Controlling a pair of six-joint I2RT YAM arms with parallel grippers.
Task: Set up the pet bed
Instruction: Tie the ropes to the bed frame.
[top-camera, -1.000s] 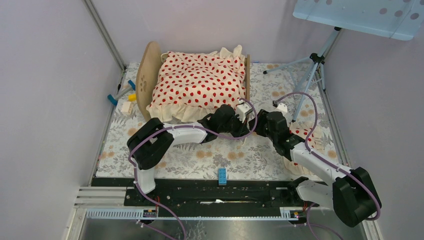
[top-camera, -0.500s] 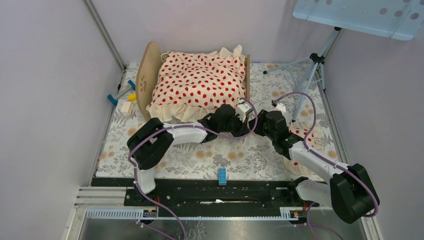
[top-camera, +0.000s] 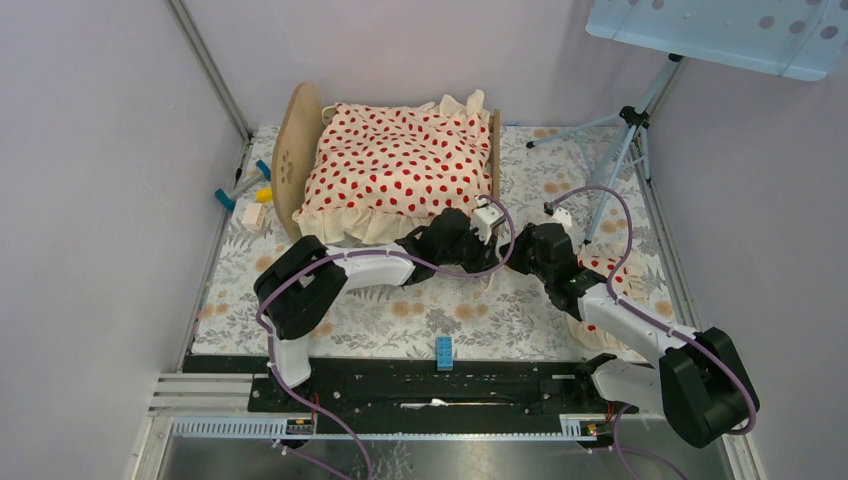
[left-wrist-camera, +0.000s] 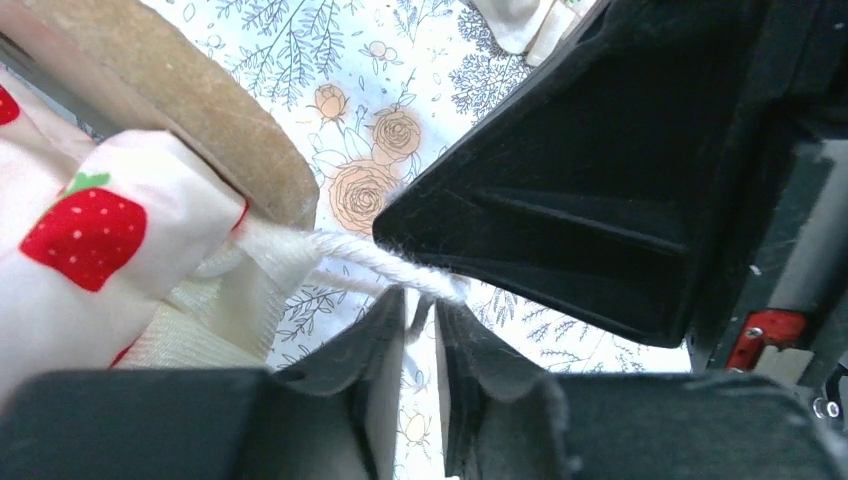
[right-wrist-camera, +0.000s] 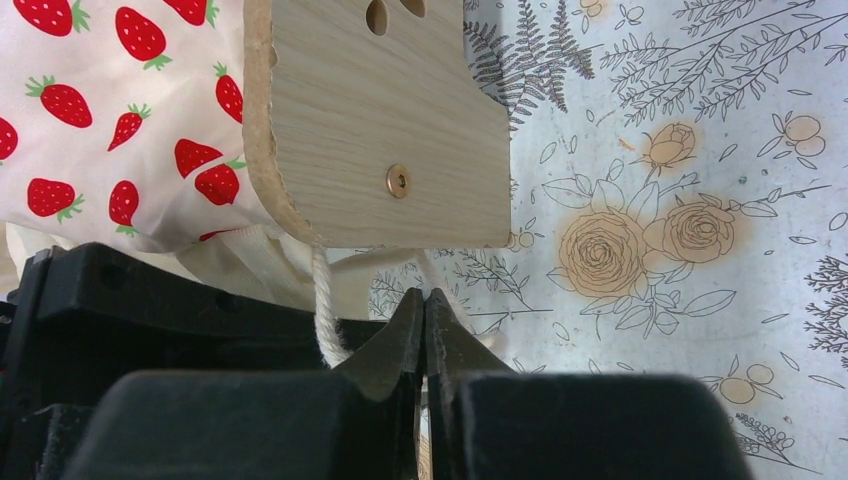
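Top external: our bed (top-camera: 296, 165) sits far, left of centre. Left wrist: left gripper (left-wrist-camera: 420, 305) jaws slightly spread under a white cord (left-wrist-camera: 350, 255). Right wrist: right gripper (right-wrist-camera: 424, 302) jaws pressed together beside it; we should pull gently, keeping tension even.

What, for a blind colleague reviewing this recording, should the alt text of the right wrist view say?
The right pincer, shut, appears to pinch a white cord just below the light-wood end board of the pet bed. A cream strawberry-print blanket hangs at left; a floral table cover fills the right.
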